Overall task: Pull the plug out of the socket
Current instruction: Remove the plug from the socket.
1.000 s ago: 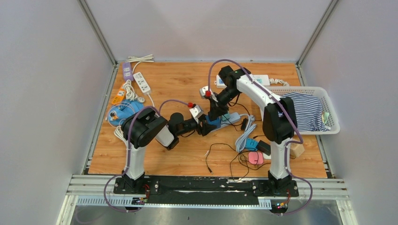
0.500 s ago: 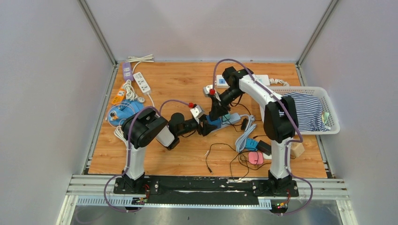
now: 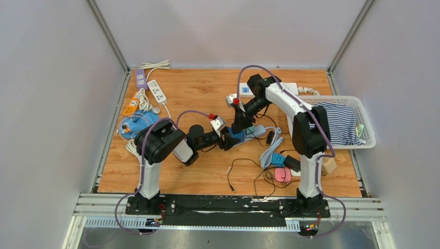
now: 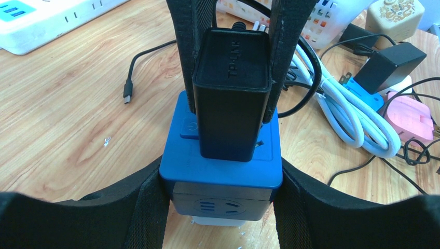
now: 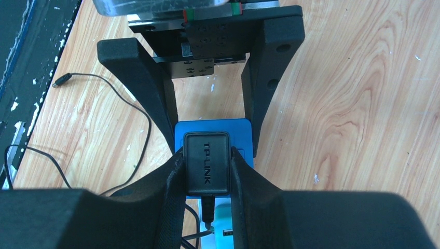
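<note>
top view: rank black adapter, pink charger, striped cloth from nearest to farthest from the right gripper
1. black adapter: between the jaws of the right gripper, centre.
2. pink charger: near right.
3. striped cloth: in the basket at the right edge.

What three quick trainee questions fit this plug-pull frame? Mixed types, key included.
1. True or false: the black adapter is already lifted clear of the blue socket block.
2. The right tool is shut on: A) the white cable coil, B) the black adapter, C) the pink charger.
3. Fill in: the left tool braces the ___ from both sides.

Key: 1 false, it sits seated on the block. 2 B. 3 blue socket block.
</note>
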`<state>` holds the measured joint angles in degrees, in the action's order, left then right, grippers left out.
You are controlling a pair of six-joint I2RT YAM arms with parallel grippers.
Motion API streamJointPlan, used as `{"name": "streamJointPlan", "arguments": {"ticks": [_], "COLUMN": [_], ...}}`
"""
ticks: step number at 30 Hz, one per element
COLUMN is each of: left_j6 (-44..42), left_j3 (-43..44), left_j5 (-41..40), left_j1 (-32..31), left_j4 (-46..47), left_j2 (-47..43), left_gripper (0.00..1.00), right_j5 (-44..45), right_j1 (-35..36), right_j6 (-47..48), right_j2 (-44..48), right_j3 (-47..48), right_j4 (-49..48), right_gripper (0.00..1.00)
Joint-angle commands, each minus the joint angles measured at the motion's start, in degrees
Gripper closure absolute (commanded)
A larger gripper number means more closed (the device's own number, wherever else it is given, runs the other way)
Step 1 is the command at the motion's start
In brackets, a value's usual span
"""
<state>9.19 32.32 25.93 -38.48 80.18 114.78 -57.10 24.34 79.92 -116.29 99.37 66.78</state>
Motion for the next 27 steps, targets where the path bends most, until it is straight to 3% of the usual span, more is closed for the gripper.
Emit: {"name": "streamJointPlan", "arguments": {"ticks": [1, 9, 20, 27], "left_j6": [-1.6, -1.5, -1.7, -1.5], "left_j3": [0.5, 0.7, 0.8, 0.8], "left_j5": [-2.2, -1.8, -1.7, -1.5], "left_j1": [0.2, 0.2, 0.1, 0.2], "left_j4": [-2.1, -2.1, -3.0, -2.7], "left_j2": [-0.4, -0.2, -0.5, -0.3], "left_gripper": [1.00, 1.00, 1.00, 1.00], "right_j5": [2.1, -2.7, 0.9, -1.1], "right_j1": [-1.1, 5.9, -3.5, 1.8], "right_j6": [-4.3, 0.3, -2.5, -2.8], "right_j2": [0.1, -1.0, -0.7, -1.0], "right_j3": [-4.0, 1.7, -1.1, -1.3], "right_j4": [2.6, 10.8, 6.2, 5.9], "right_gripper": [1.00, 1.00, 1.00, 1.00]}}
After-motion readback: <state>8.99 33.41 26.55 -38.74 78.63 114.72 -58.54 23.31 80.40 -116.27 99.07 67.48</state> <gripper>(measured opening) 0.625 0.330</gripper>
